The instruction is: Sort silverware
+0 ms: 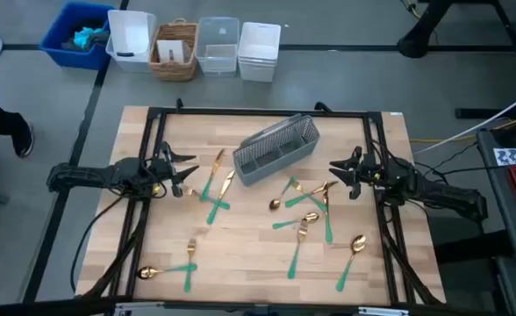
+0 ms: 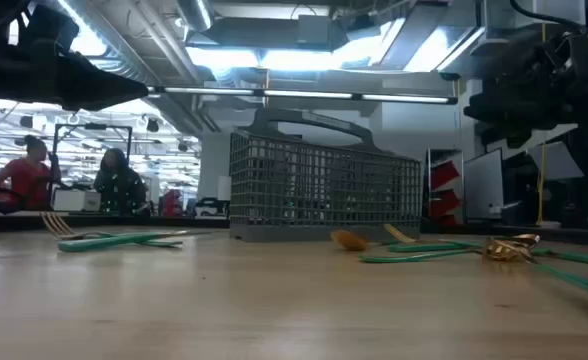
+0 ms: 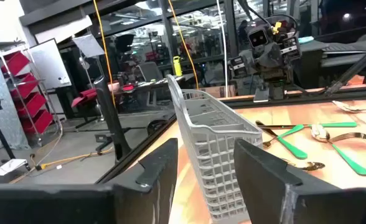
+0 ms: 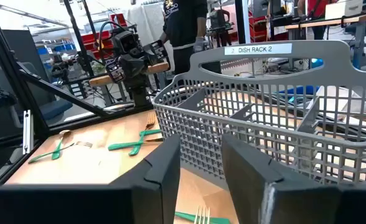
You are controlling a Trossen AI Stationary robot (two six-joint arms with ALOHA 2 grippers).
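The silverware [image 1: 304, 209] lies loose on the wooden table [image 1: 240, 254], none of it sorted as far as I can see: gold heads, slim green handles, forks and spoons mostly, with what look like knives among them. One crossed cluster [image 1: 214, 193] sits toward the left side, just beside the grey mesh caddy [image 1: 275, 149]; a thicker tangle lies right of centre, and a fork [image 1: 190, 246] and a spoon [image 1: 166, 270] lie crossed near the front left corner and another spoon [image 1: 353, 254] toward the front right lies on its own. The caddy stands at an angle near the middle of the back edge, and its compartments look empty from the right wrist view. I judge the job to be at its very start, with no piece picked yet. The left gripper [image 1: 181, 171] hangs over the left side of the table, fingers parted moderately and holding nothing, pointed toward the caddy. The right gripper [image 1: 344, 171] mirrors it on the right side, fingers likewise apart and empty. The next move, I would guess, calls for either arm to drop onto the nearest piece, and the thin flat handles lying flush on the wood, some overlapping, will want a careful pinch to lift one alone.
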